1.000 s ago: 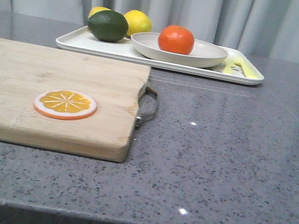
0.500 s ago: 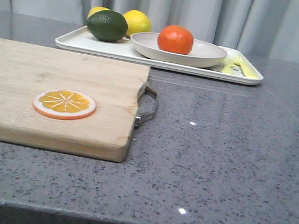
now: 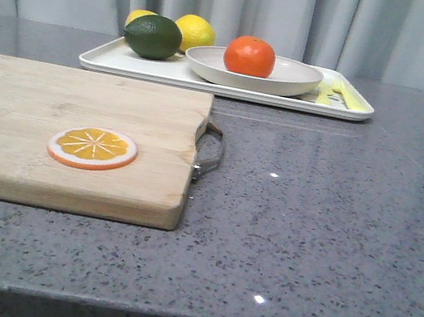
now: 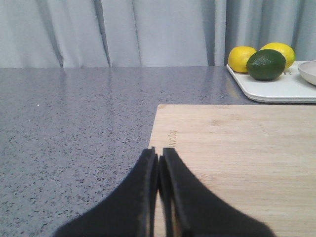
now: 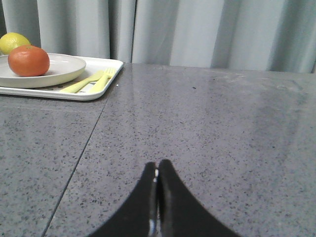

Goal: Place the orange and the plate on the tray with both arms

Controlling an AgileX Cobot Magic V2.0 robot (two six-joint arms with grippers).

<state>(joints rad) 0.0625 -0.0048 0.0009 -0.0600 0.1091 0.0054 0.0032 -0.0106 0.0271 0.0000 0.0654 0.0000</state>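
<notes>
The orange (image 3: 250, 55) sits in the beige plate (image 3: 291, 81), and the plate rests on the white tray (image 3: 130, 64) at the back of the table. The right wrist view shows the orange (image 5: 28, 60), the plate (image 5: 64, 66) and the tray (image 5: 94, 91) too. The left wrist view shows a tray corner (image 4: 276, 91) and a sliver of the plate (image 4: 308, 73). My left gripper (image 4: 159, 155) is shut and empty over the cutting board's corner. My right gripper (image 5: 157, 167) is shut and empty over bare counter, well away from the tray. Neither arm shows in the front view.
A wooden cutting board (image 3: 80, 115) with a metal handle (image 3: 211, 152) lies front left, an orange slice disc (image 3: 92, 147) on it. Two lemons (image 3: 195, 31) and a dark green lime (image 3: 152, 35) sit on the tray's left end. Yellow cutlery (image 3: 340, 95) lies at its right end. Grey curtains hang behind.
</notes>
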